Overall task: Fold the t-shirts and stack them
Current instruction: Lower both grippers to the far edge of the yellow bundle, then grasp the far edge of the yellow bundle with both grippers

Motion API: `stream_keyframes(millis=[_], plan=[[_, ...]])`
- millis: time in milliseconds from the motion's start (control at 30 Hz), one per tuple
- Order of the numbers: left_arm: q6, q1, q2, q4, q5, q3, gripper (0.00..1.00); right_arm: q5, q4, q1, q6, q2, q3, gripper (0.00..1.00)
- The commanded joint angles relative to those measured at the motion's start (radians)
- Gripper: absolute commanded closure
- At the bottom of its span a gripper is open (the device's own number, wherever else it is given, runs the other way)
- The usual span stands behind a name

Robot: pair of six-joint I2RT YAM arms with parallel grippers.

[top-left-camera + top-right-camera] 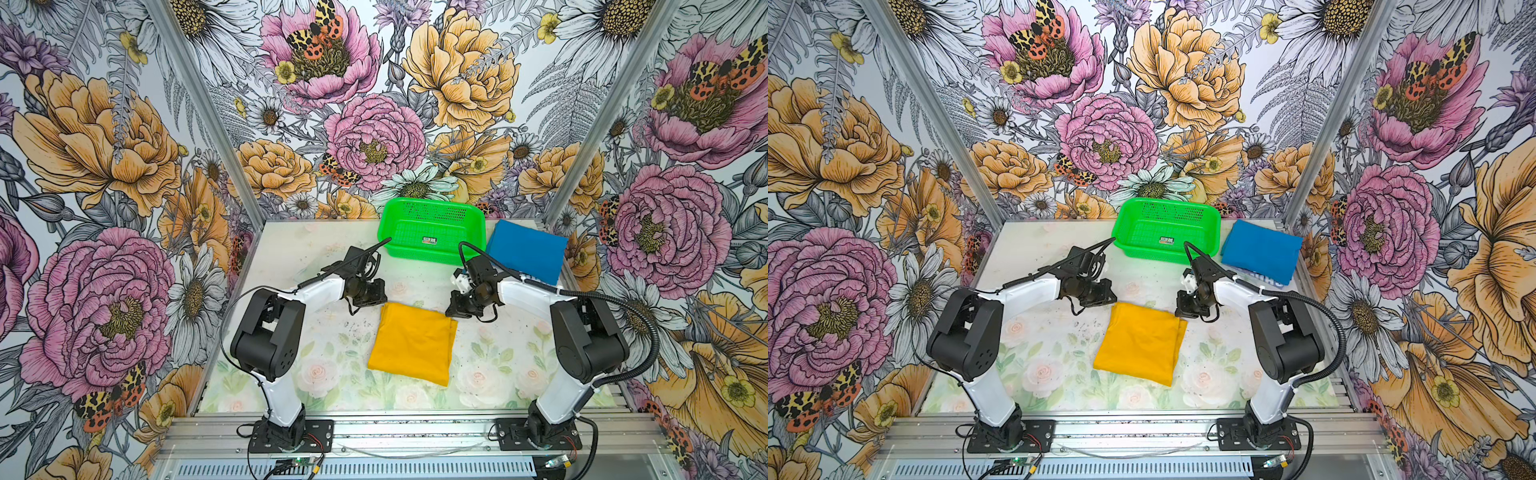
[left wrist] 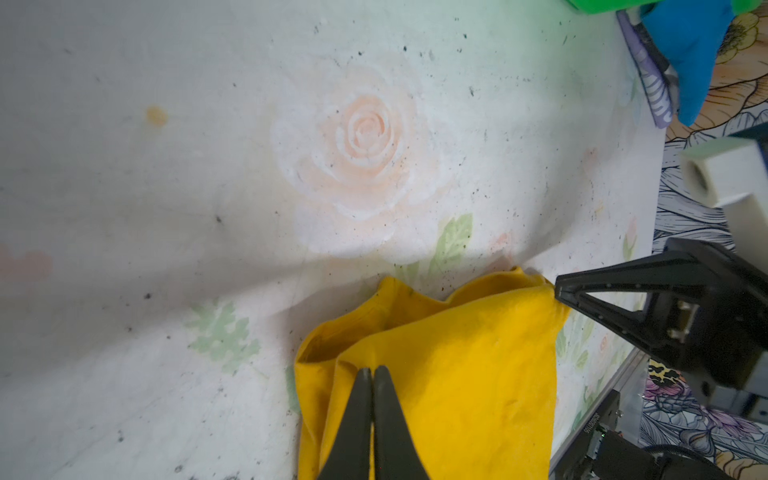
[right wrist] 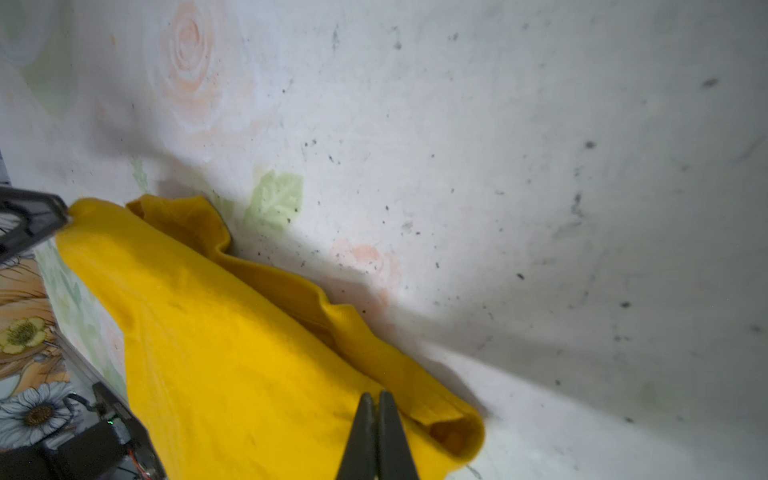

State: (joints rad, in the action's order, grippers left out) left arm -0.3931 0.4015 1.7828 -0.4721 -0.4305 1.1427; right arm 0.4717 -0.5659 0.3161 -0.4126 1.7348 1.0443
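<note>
A: Left gripper [image 2: 372, 371], how do the fingers stand?

B: Pressed tight together, no gap showing. A ridge of the yellow t-shirt [image 1: 409, 343] runs up into the tips. They pinch one far corner of the folded cloth.

A: Right gripper [image 3: 378, 397]?

B: Much the same. The fingers are closed flat against each other, with the tips on the other far corner, just inside the rolled edge. The cloth looks nipped there, though the layer between the tips is too thin to make out.

A: Where does the yellow shirt lie from the fingers?

B: It is folded to a rough square. It spans the stretch between the two sets of fingertips and spreads from them back toward the arm bases, lying on the table [image 1: 316, 266]. The edge at the tips is puckered and a little raised, and the layers gape open beside each set of fingers.

A: And the blue t-shirt [image 1: 525, 249]?

B: Folded flat, beyond the right fingers and out to their outer side, well apart from them, at the table's far corner.

A: Anything else?

B: A green basket [image 1: 432, 212] sits on the table beyond both sets of fingers, roughly between them and just beside the blue shirt. There is a small label on its floor.
</note>
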Motion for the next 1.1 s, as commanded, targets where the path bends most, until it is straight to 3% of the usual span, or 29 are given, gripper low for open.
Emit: stream_keyframes(millis=[0, 233, 667, 733, 867, 967, 1033, 1067], plan=[[-0.003, -0.009, 0.012, 0.024, -0.016, 0.026, 0.94, -0.01, 0.015, 0.002, -0.021, -0.083, -0.038, 1.0], [-0.006, -0.009, 0.021, 0.035, -0.016, 0.025, 0.96, -0.015, 0.011, -0.016, -0.047, -0.189, -0.113, 1.0], [-0.013, -0.015, 0.088, 0.047, -0.007, 0.059, 0.96, -0.056, 0.003, -0.046, -0.06, -0.163, -0.121, 1.0], [-0.018, -0.018, 0.091, 0.053, -0.01, 0.061, 0.94, -0.058, 0.003, -0.044, -0.045, -0.161, -0.109, 0.84], [-0.02, -0.016, 0.048, 0.062, -0.023, 0.048, 0.38, -0.063, 0.002, -0.04, -0.027, -0.237, -0.098, 0.53], [-0.021, -0.015, -0.068, 0.074, -0.045, 0.009, 0.12, -0.035, 0.003, -0.025, -0.02, -0.31, -0.098, 0.38], [-0.034, -0.01, -0.118, 0.1, -0.101, -0.025, 0.01, -0.013, 0.003, -0.007, -0.027, -0.339, -0.099, 0.34], [-0.04, -0.001, -0.134, 0.108, -0.135, -0.038, 0.01, -0.005, 0.006, 0.004, -0.034, -0.344, -0.101, 0.33]])
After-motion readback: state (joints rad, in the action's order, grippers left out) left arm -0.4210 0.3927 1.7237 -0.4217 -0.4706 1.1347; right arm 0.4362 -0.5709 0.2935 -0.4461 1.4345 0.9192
